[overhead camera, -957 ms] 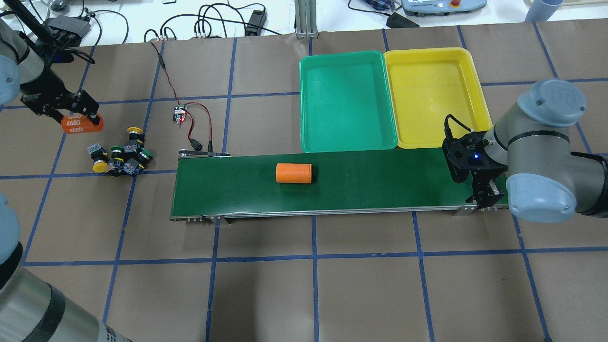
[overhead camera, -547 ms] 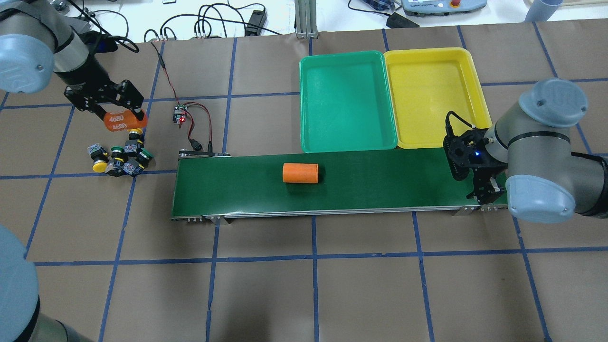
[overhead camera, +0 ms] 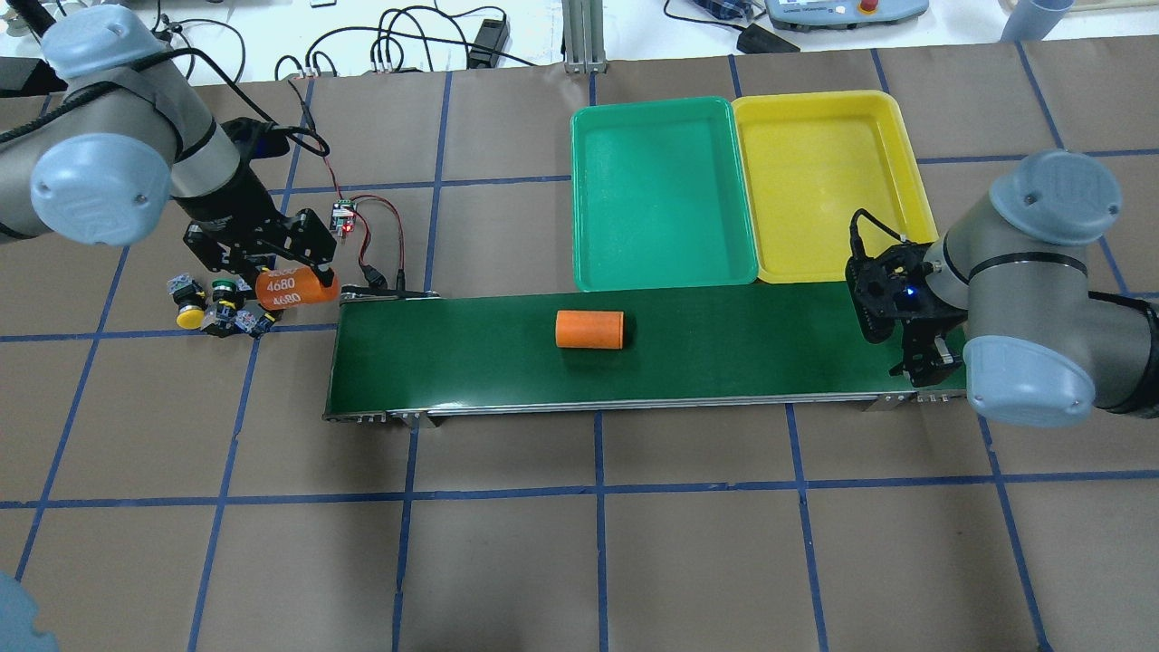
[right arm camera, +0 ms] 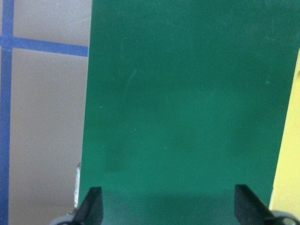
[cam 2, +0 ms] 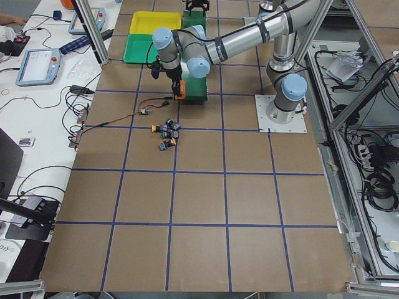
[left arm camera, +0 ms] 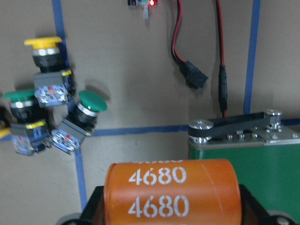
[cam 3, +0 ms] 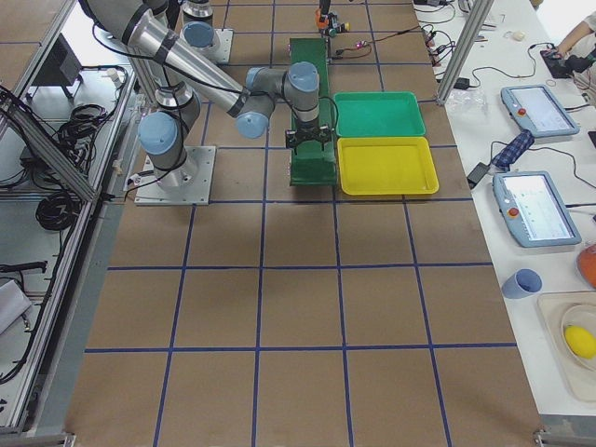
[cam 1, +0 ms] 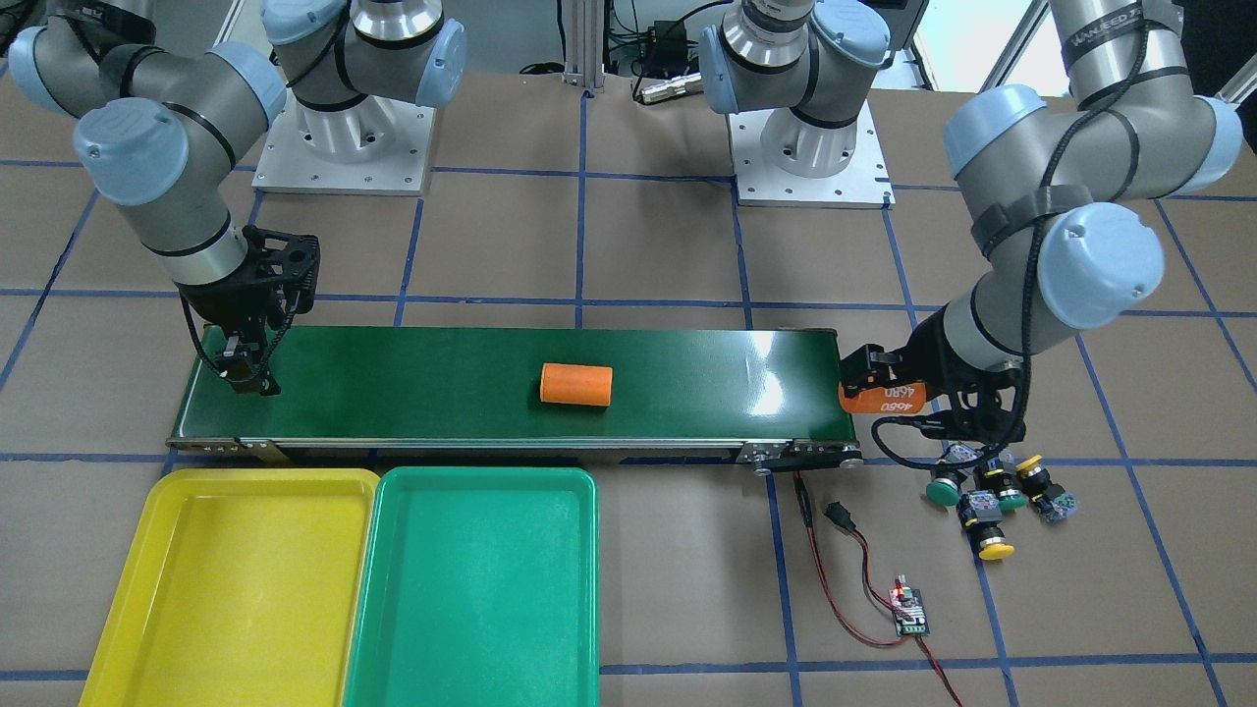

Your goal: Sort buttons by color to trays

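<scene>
We see all four buttons [cam 1: 979,507] on the table [overhead camera: 543,543], bunched in a tight touching cluster. They sit just off the left end of the conveyor belt [overhead camera: 724,349], level with its far edge. Two have yellow caps and two green, and they lie on their sides with the caps facing different ways.

The teal-green tray [overhead camera: 664,195] and yellow tray [overhead camera: 828,181] sit side by side along the belt's far edge, over its right half. The teal one is on the left, their rims touch, and both are well apart from the buttons.

The left gripper [overhead camera: 290,272] is clamped on an orange cylinder marked 4680 [left arm camera: 171,192]. It holds the cylinder level, just beside the belt's left end and right next to the button cluster. From overhead the cylinder hides part of the cluster.

The right gripper [right arm camera: 169,211] points down over the right end of the belt. We see its fingers spread apart with only green belt between them.

A second orange cylinder [overhead camera: 589,330] lies on its side around mid-belt. A small circuit board [overhead camera: 341,216] with a red light and red and black wires sits on the table, far of the belt's left end.
</scene>
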Motion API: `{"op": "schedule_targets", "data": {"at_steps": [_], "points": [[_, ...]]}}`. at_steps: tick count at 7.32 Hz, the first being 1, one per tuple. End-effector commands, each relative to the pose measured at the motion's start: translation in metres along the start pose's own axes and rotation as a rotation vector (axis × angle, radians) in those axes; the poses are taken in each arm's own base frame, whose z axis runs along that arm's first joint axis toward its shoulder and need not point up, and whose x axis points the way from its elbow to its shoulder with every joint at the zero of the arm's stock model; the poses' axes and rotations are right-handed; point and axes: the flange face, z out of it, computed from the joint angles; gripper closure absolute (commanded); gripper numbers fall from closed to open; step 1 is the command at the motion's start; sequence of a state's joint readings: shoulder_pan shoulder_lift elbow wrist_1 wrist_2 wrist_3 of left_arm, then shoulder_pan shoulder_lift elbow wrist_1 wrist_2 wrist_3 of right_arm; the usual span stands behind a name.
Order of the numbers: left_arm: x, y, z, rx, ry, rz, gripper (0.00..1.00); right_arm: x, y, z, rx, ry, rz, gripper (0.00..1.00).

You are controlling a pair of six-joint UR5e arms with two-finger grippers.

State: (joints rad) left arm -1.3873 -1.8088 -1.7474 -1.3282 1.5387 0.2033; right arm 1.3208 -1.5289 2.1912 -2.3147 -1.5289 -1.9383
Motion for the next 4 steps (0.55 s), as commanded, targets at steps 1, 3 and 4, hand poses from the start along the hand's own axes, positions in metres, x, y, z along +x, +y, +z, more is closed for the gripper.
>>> {"op": "schedule_targets", "data": {"at_steps": [1,3,4], "points": [[0.034,0.001,0.023,0.034,-0.024,0.025,1.00,0.001,0.000,0.002,0.006,-0.003,-0.006,0.00],[0.036,0.012,0.049,-0.017,-0.015,0.019,1.00,0.001,0.001,0.003,0.002,-0.006,-0.009,0.00],[0.038,0.018,0.036,0.007,-0.016,0.021,1.00,0.002,0.001,0.007,0.003,-0.014,-0.008,0.00]]}}
